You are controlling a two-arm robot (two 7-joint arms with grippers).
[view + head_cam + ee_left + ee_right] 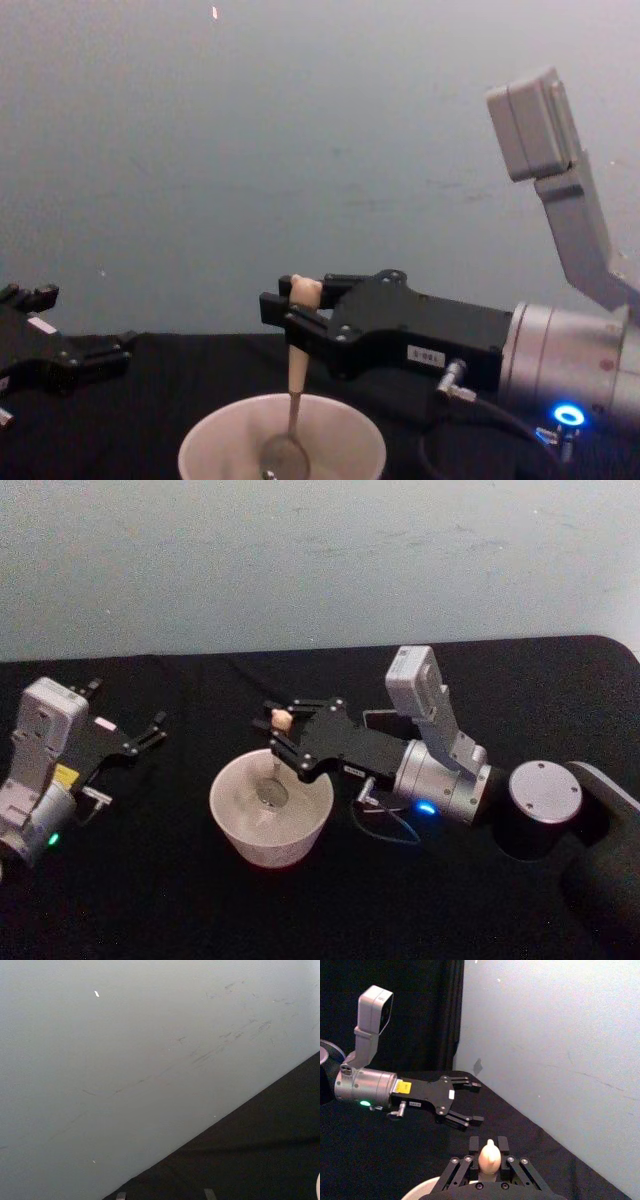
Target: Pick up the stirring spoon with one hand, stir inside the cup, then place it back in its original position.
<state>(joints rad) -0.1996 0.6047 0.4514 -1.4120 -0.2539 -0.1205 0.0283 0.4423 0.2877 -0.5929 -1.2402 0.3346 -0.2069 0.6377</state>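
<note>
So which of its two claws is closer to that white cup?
The right. The right gripper is above the far rim of the cup, shut on the stirring spoon, whose bowl dips inside it. The left gripper hangs open off to the cup's left, well apart.

Soft, even light is falling from above, leaving the wall (300, 560) bright and flat, without glare. The black worktop (150, 900) is swallowing the light and showing almost no shadows. In the head view the cup (245, 840) is standing out brightest, at 7 o'clock, its floor darkening under the stirring spoon (281, 720). A blue lamp (567, 415) is glowing at 4 o'clock in the chest view, a green lamp (52, 838) at 8 o'clock in the head view.
</note>
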